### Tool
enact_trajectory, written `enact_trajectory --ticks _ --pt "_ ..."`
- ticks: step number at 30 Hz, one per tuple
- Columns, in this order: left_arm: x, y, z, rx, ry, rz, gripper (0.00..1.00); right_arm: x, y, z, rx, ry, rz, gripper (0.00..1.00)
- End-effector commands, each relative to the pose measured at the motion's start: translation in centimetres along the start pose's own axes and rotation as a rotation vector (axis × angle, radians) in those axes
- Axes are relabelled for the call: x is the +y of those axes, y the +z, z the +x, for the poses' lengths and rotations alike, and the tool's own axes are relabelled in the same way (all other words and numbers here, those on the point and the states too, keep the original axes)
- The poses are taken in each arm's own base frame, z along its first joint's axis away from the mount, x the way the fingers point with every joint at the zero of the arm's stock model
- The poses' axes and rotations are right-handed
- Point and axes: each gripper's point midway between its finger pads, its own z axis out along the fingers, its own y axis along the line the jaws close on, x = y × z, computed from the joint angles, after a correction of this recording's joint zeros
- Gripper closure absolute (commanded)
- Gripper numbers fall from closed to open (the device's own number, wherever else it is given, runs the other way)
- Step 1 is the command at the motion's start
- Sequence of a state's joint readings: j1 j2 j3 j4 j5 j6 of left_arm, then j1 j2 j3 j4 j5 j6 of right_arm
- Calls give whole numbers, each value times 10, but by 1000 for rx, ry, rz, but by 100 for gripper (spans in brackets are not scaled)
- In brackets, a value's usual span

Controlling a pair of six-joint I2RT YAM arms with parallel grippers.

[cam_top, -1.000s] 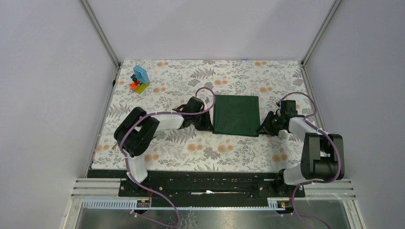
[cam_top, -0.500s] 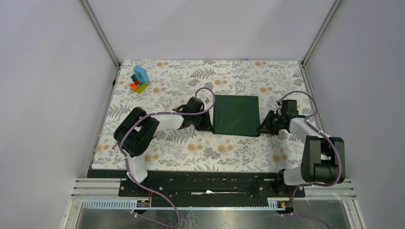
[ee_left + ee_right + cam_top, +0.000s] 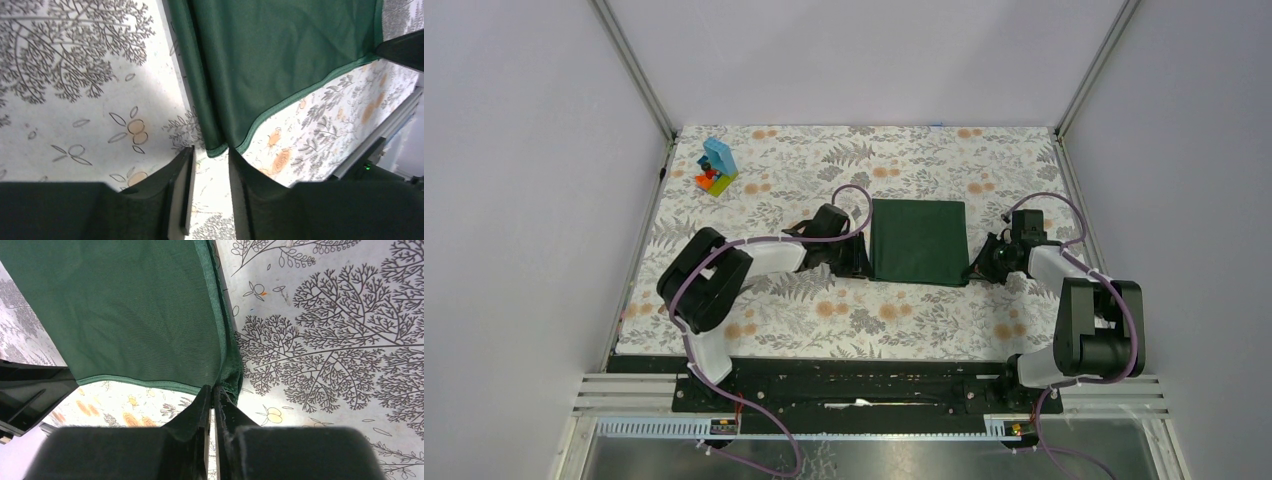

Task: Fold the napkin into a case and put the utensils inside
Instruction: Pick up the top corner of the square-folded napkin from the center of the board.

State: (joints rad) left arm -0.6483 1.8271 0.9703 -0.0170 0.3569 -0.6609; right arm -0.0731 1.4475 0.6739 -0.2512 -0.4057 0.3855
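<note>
The dark green napkin (image 3: 919,242) lies folded flat, roughly square, on the floral table covering between my two arms. My left gripper (image 3: 861,264) is at its near-left corner. In the left wrist view that gripper (image 3: 211,150) is open, and the napkin's (image 3: 280,55) hemmed corner lies just at its fingertips, not pinched. My right gripper (image 3: 976,268) is at the near-right corner. In the right wrist view it (image 3: 213,388) is shut, its tips nipping the napkin's (image 3: 125,310) folded corner. The utensils are out of view.
A colourful toy block stack (image 3: 716,167) stands at the far left of the floral covering (image 3: 824,310). Metal frame posts and grey walls close in both sides and the back. A black rail (image 3: 874,375) runs along the near edge by the arm bases.
My left jaws have opened and let the napkin's near-left corner go. My right jaws have closed onto the near-right corner. Both arms stay almost in place.
</note>
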Motion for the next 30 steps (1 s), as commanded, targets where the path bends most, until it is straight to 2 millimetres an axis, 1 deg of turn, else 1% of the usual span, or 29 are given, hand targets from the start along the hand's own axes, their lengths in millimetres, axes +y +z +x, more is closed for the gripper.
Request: enact_trajectory --ticks 1,2,5,8,9,10,13,14,17,20,23,25,30 --pt "-1 -14 8 14 0 -18 60 2 0 -5 -9 -12 -12 97" --pt "-3 -16 6 6 -1 -10 58 2 0 -4 -8 -12 -12 100" --pt "-11 -20 3 -13 -9 16 52 3 0 -5 -10 -15 -17 100" --pt "-17 -20 -1 -25 -14 33 45 4 1 -5 -9 -14 -21 100" --pt "-20 -19 -2 -32 -11 39 40 4 0 -5 -7 -15 -24 100" --pt "-21 -17 -2 -32 -7 40 38 5 0 -5 -8 -16 -29 100" --pt "-23 -7 1 -3 -7 47 37 7 -1 -6 -11 -18 -38 100" --pt "-23 -2 2 5 -7 44 39 7 -1 -5 -12 -20 -40 100" --pt "-14 6 3 12 -6 6 50 11 -2 -6 -11 -24 -55 100" --pt "-4 9 5 14 -3 -34 51 14 -3 -7 -13 -28 -72 100" --pt "-1 13 8 26 -10 -32 48 16 -3 -6 -10 -29 -80 100" --pt "0 16 9 27 -18 -31 49 16 -2 -6 -7 -28 -83 100" --pt "10 17 12 20 -26 -60 66 21 -4 -5 -3 -38 -99 100"
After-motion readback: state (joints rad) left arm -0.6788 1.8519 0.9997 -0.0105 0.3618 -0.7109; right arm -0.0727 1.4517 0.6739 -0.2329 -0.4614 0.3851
